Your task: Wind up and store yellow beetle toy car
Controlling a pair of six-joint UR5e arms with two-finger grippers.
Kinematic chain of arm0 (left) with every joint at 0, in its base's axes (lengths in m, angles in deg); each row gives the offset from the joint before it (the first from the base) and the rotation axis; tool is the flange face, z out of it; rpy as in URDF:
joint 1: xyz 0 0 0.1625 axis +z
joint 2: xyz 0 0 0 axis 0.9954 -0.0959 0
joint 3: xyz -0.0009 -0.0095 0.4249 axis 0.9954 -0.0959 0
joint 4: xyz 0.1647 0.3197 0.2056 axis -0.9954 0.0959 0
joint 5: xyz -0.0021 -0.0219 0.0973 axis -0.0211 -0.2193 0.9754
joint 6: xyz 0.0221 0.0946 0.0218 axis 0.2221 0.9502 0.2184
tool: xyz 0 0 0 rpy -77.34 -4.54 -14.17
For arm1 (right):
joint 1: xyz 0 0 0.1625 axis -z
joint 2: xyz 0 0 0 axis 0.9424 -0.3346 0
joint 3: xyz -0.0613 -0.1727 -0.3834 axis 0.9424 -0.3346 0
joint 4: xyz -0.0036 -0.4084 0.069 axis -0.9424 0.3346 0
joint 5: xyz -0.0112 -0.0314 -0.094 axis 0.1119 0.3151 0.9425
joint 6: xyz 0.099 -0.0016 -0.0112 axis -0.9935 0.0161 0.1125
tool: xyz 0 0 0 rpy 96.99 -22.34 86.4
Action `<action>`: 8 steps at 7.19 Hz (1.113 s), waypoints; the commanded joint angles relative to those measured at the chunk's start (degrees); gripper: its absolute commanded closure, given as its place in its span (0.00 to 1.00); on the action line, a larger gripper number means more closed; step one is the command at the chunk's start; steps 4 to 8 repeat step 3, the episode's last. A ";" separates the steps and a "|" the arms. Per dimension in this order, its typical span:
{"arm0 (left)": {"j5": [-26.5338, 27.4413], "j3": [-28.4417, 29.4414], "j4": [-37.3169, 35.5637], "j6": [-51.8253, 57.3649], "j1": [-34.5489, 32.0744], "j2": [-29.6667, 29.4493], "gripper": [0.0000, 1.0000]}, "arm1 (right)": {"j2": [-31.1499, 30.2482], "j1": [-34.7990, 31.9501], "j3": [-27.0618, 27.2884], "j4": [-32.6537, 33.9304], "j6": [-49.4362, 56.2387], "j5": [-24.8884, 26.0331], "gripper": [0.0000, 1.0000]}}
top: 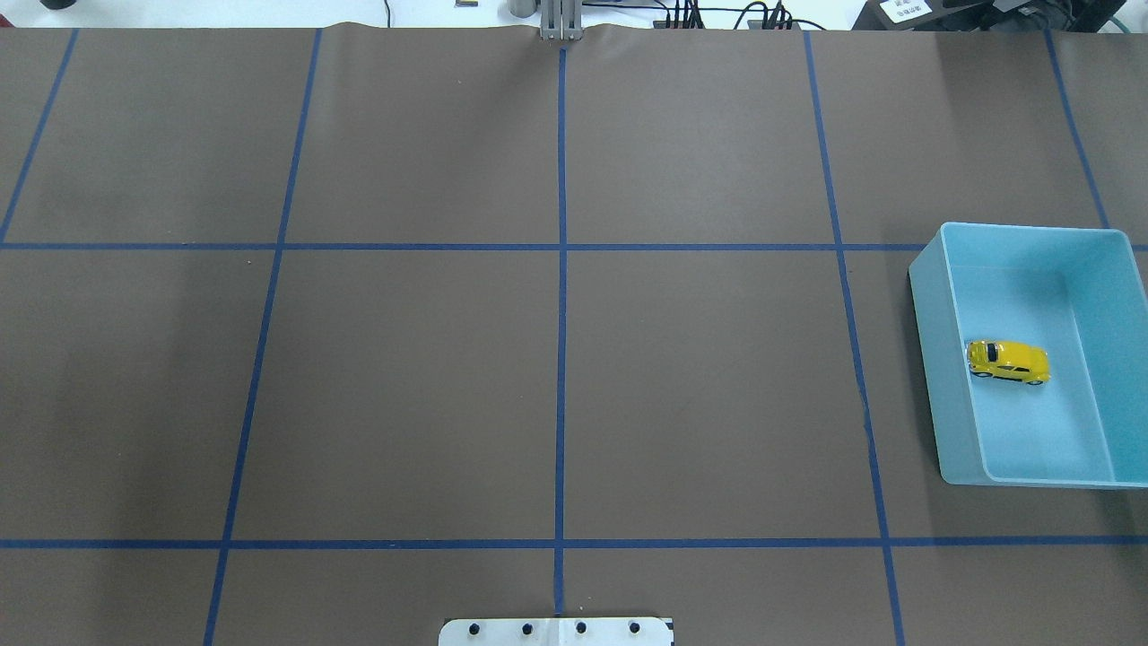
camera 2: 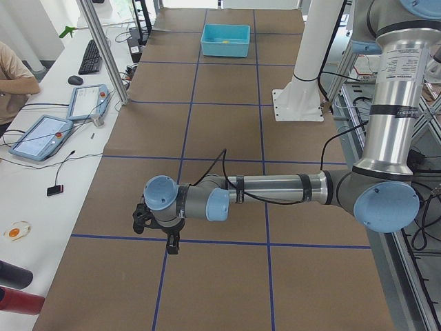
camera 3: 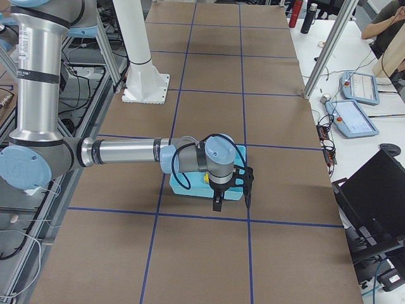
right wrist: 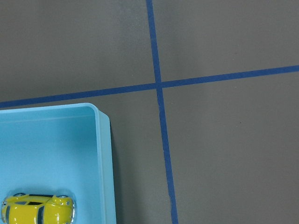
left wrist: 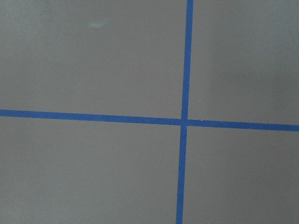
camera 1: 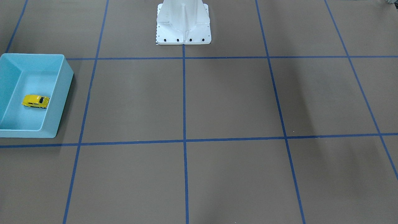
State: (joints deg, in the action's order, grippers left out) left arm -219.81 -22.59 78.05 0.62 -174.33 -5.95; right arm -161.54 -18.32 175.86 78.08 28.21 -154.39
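Note:
The yellow beetle toy car (camera 1: 35,101) stands on its wheels inside a light blue bin (camera 1: 60,102) on the robot's right side of the table. It also shows in the overhead view (top: 1008,361) and at the bottom left of the right wrist view (right wrist: 37,209). My right gripper (camera 3: 231,199) hangs above the table just beside the bin (camera 3: 188,189), apart from the car. My left gripper (camera 2: 155,231) hangs over bare table far from the bin (camera 2: 225,41). Both grippers show only in the side views, so I cannot tell whether they are open or shut.
The brown table is marked with a blue tape grid (top: 561,247). The white robot base (camera 1: 183,23) stands at the table's middle edge. Operators' desks with tablets (camera 2: 41,136) and a keyboard lie beyond the far side.

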 commanded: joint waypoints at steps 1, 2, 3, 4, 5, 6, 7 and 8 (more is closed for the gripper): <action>0.00 0.00 0.00 0.00 0.00 0.00 0.00 | -0.11 0.00 -0.20 -0.12 0.01 -0.10 0.00; 0.00 0.00 0.00 0.00 -0.09 0.26 0.00 | 0.06 0.09 -0.29 -0.21 0.01 0.07 0.00; 0.00 -0.09 0.00 0.00 0.00 0.35 0.00 | 0.06 0.09 -0.29 -0.21 0.01 0.07 0.00; 0.00 -0.09 0.00 0.00 0.00 0.35 0.00 | 0.06 0.09 -0.29 -0.21 0.01 0.07 0.00; 0.00 -0.09 0.00 0.00 0.00 0.35 0.00 | 0.06 0.09 -0.29 -0.21 0.01 0.07 0.00; 0.00 -0.09 0.00 0.00 0.00 0.35 0.00 | 0.06 0.09 -0.29 -0.21 0.01 0.07 0.00; 0.00 -0.09 0.00 0.00 0.00 0.35 0.00 | 0.06 0.09 -0.29 -0.21 0.01 0.07 0.00; 0.00 -0.09 0.00 0.00 0.00 0.35 0.00 | 0.06 0.09 -0.29 -0.21 0.01 0.07 0.00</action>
